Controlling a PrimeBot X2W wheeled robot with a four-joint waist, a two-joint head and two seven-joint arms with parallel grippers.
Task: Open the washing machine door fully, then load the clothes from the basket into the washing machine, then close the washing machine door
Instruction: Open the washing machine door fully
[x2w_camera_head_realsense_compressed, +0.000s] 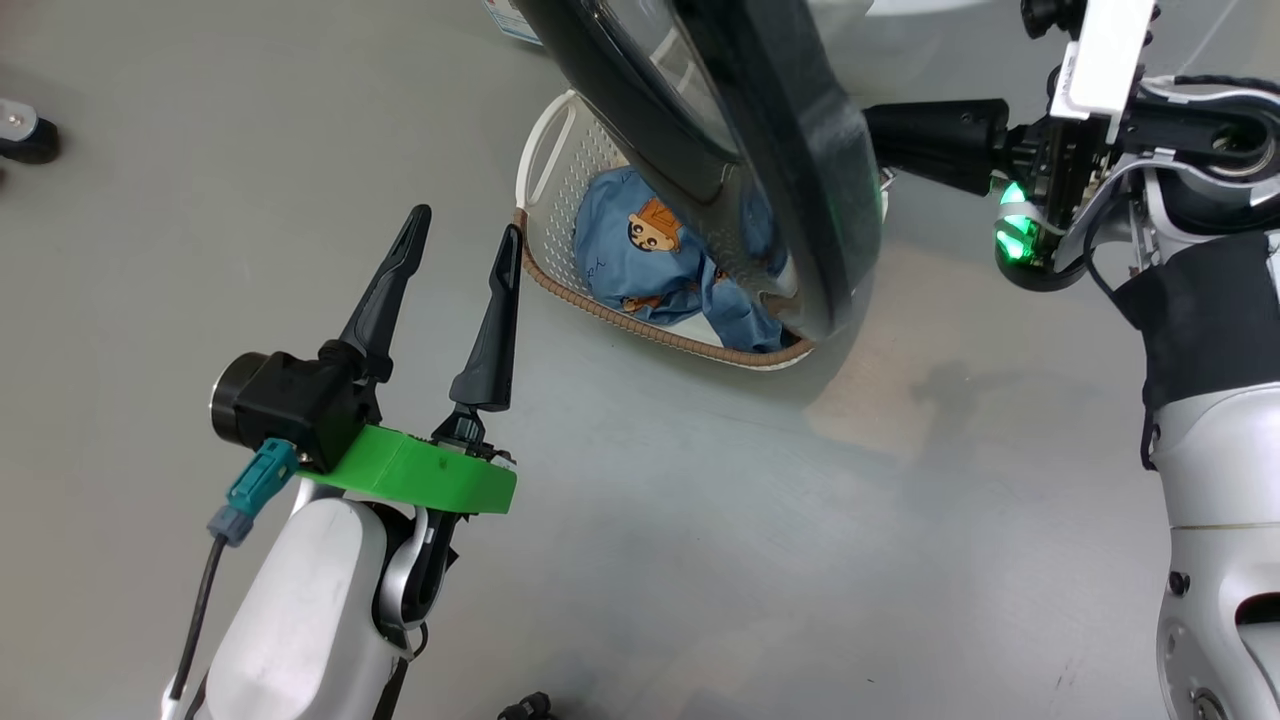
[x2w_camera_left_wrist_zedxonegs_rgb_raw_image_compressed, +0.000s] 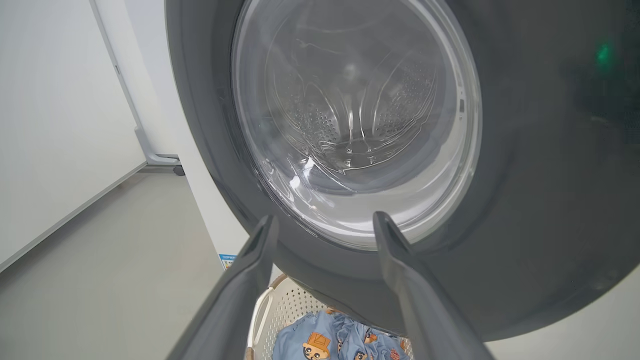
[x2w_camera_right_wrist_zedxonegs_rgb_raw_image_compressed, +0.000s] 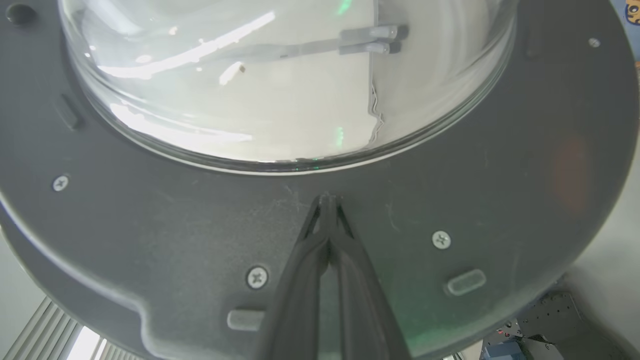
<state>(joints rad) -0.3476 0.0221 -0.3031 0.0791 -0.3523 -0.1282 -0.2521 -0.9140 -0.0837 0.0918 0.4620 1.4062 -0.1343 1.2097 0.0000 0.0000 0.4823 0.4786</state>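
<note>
Washing machine door (x2w_camera_right_wrist_zedxonegs_rgb_raw_image_compressed: 150, 225) — right tool (x2w_camera_right_wrist_zedxonegs_rgb_raw_image_compressed: 327, 199) clenched, tips against its inner face — left tool (x2w_camera_head_realsense_compressed: 467, 222) spread, empty.

A lab or test room, rather than a home, is suggested: a smooth grey floor (x2w_camera_head_realsense_compressed: 700, 560) is left bare, plain white wall panels (x2w_camera_left_wrist_zedxonegs_rgb_raw_image_compressed: 55, 125) are carried on a grey foot (x2w_camera_left_wrist_zedxonegs_rgb_raw_image_compressed: 157, 159), and the white washing machine (x2w_camera_left_wrist_zedxonegs_rgb_raw_image_compressed: 205, 200) is placed beside them

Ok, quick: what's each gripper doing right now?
Left gripper: open, holding nothing.
Right gripper: shut, holding nothing, tips at the inner face of the washing machine door.
</note>
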